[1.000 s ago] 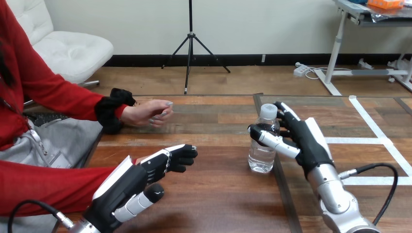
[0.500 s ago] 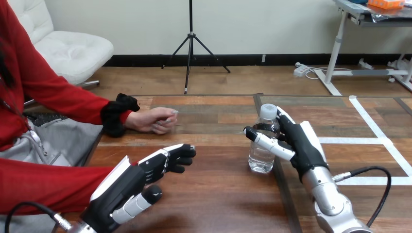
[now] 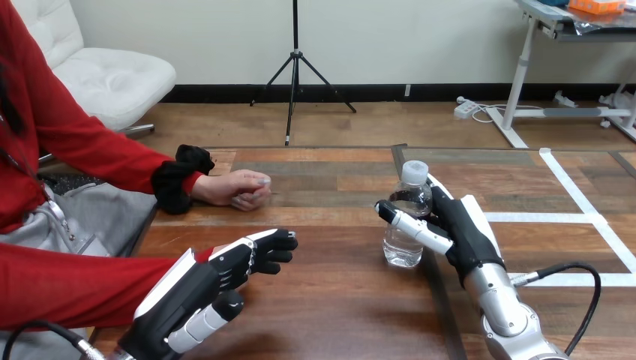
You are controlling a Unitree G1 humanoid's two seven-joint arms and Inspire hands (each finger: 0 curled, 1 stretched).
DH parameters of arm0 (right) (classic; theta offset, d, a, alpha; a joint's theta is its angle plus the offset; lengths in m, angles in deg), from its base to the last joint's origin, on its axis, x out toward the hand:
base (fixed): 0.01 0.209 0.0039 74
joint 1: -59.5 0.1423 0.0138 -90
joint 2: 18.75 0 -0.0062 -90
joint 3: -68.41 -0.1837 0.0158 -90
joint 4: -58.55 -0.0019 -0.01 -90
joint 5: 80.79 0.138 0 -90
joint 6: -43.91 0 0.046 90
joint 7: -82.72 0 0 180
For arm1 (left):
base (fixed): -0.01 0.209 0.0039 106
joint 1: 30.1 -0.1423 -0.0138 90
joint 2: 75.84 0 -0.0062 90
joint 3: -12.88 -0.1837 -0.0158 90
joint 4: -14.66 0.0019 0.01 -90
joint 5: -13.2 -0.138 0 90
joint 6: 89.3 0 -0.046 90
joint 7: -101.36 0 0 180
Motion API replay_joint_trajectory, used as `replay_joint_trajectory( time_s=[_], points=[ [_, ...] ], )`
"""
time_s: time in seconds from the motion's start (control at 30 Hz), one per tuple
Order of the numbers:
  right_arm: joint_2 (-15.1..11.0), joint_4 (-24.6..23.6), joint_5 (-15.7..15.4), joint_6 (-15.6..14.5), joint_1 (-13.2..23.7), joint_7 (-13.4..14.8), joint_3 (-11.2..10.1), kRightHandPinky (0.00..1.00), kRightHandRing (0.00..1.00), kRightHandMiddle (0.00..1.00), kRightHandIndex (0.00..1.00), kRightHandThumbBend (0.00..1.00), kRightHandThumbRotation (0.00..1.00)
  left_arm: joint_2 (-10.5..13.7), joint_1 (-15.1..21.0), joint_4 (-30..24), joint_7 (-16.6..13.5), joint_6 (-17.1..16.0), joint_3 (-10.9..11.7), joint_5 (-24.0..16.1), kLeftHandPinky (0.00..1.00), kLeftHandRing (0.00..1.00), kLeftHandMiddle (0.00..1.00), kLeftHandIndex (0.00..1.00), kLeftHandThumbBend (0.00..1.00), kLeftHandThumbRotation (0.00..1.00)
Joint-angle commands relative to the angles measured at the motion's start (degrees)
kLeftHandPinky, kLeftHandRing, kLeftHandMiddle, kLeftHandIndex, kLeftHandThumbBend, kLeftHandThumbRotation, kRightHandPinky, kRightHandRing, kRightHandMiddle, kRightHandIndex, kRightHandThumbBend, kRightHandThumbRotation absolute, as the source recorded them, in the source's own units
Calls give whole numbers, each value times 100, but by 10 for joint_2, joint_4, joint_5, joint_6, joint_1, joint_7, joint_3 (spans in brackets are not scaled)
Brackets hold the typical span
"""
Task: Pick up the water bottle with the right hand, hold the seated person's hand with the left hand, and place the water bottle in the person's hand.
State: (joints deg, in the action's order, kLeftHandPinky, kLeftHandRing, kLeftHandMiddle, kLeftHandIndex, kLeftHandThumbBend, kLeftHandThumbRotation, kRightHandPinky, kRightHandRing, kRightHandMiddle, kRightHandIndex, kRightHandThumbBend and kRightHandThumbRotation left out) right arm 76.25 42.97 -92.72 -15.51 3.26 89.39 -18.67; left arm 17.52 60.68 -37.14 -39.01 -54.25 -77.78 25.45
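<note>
Clear plastic water bottle [image 3: 406,225] stands upright right of centre on the tabletop [image 3: 337,289], the right hand [image 3: 459,225] wrapped round it, thumb across its front, seemingly for lifting. Lower left, the left hand [image 3: 214,276] hangs relaxed and empty, apart from the person's hand [image 3: 238,188].

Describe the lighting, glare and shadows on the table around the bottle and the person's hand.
Head view: the light is soft and even, with no hard glare on the table. Head view: the clear bottle carries small bright glints and shows the wood through it. Head view: only a faint, close shadow sits under the person's hand.
</note>
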Motion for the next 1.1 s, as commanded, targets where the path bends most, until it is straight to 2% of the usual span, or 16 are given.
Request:
replay_joint_trajectory(
  time_s=[0.0,0.37,0.67,1.07],
  points=[
    [8,-3,4,1,21,5,-7,87,91,91,96,100,67,8,15,-36,-1,-1,12,13,80,84,86,85,92,100],
    [17,-1,11,-4,19,-5,-14,88,92,92,96,100,67,10,6,-52,11,16,12,30,80,84,86,85,93,100],
    [23,2,0,-11,18,8,-8,88,91,92,96,100,67,9,0,-57,5,6,18,23,80,84,86,85,93,100],
    [33,3,-9,-19,15,18,-5,88,91,92,96,100,69,12,-9,-71,9,10,25,25,80,84,86,85,93,100]
  ],
)
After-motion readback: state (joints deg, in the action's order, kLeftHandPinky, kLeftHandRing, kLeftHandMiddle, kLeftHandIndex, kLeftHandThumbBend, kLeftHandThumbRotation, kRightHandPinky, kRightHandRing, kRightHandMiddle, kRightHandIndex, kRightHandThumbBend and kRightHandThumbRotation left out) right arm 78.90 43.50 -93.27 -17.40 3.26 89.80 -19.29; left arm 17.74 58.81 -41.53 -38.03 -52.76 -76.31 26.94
